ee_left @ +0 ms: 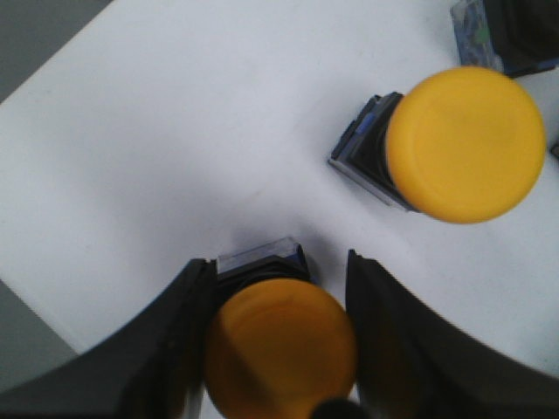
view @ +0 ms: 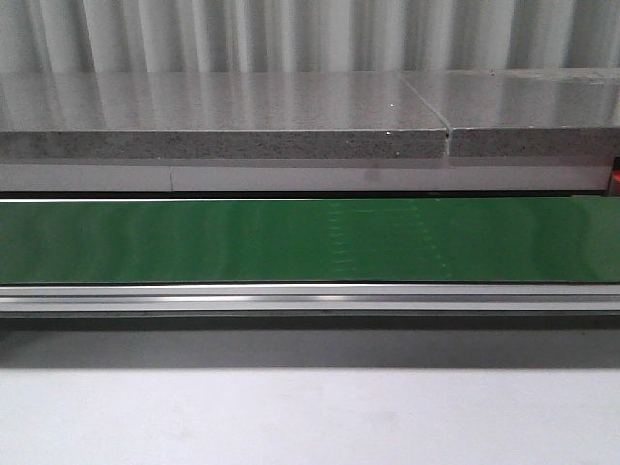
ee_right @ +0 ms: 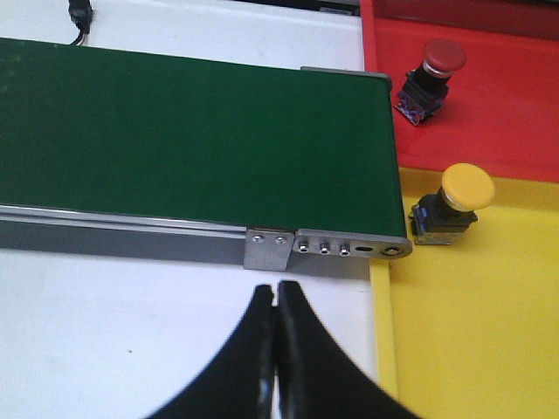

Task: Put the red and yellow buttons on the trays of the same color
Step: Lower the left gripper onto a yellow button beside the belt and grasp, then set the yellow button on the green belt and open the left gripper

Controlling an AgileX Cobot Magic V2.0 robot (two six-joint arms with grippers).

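In the left wrist view a yellow button (ee_left: 279, 345) stands on the white table between the fingers of my left gripper (ee_left: 279, 260); both black fingers press against its cap. A second yellow button (ee_left: 463, 144) stands upright just beyond, apart from the fingers. In the right wrist view a red button (ee_right: 428, 74) lies on the red tray (ee_right: 507, 131), and a yellow button (ee_right: 452, 205) lies on the yellow tray (ee_right: 472, 332). My right gripper (ee_right: 277, 290) is shut with nothing in it, over the white table near the belt's end. Neither gripper shows in the front view.
A green conveyor belt (ee_right: 192, 140) with a metal frame (ee_right: 131, 237) runs up to the trays; the front view shows it (view: 310, 240) below a grey stone counter (view: 223, 143). Part of another dark button body (ee_left: 515, 30) sits at the edge of the left wrist view.
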